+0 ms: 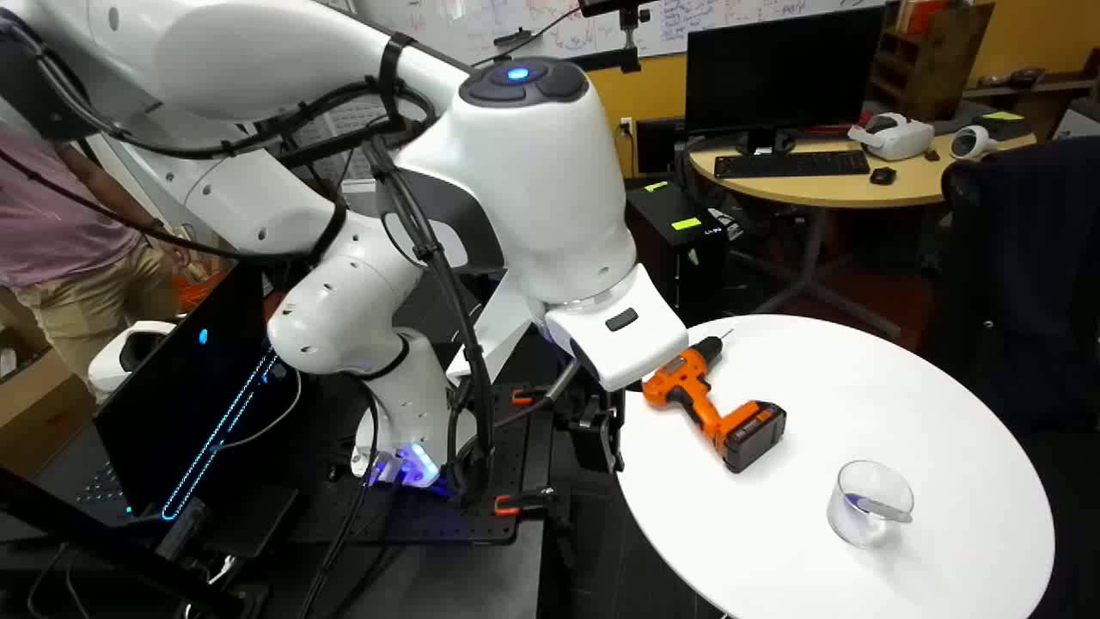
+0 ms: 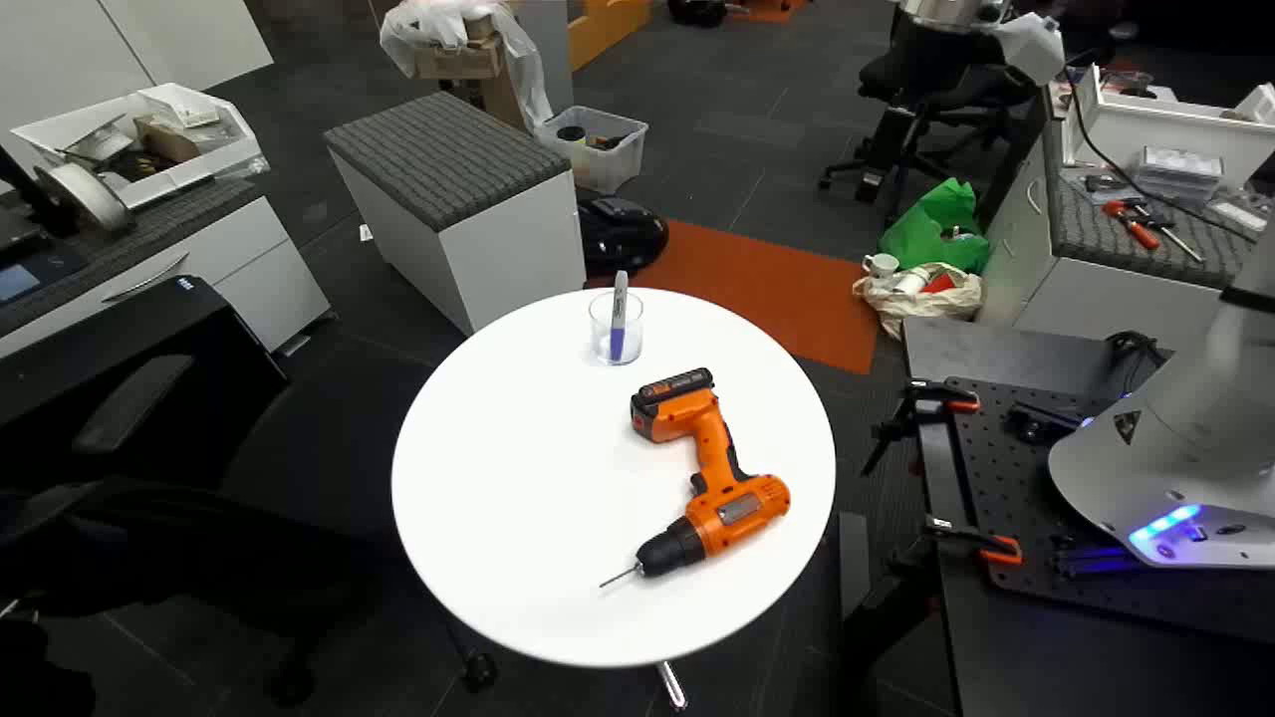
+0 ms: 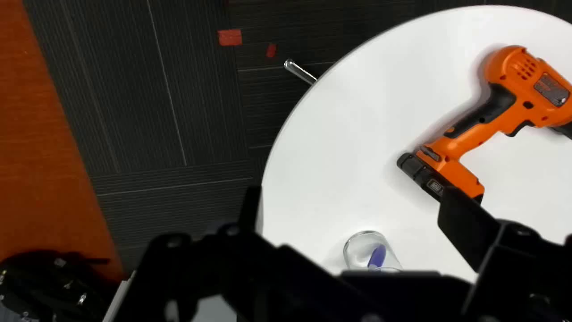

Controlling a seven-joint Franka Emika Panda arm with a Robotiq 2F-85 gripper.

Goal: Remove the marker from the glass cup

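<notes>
The glass cup (image 1: 845,521) stands upright on the white round table (image 1: 928,413); it also shows in an exterior view (image 2: 601,337) near the table's edge. The marker (image 1: 885,511), grey with a purple-blue end, leans inside the cup, purple end down, grey end above the rim; it also shows in an exterior view (image 2: 620,314). In the wrist view the cup (image 3: 356,251) and the marker's purple end (image 3: 377,256) show between the fingers, partly hidden by the gripper body. My gripper (image 3: 353,199) is open and empty, above and apart from the cup; it also shows in an exterior view (image 1: 599,434).
An orange-and-black drill (image 2: 717,458) lies on the table near the cup; in the wrist view the drill (image 3: 464,138) shows beside the right finger. The robot's black mount table (image 2: 996,637) with clamps stands beside the round table. A dark chair (image 1: 1023,284) stands behind it.
</notes>
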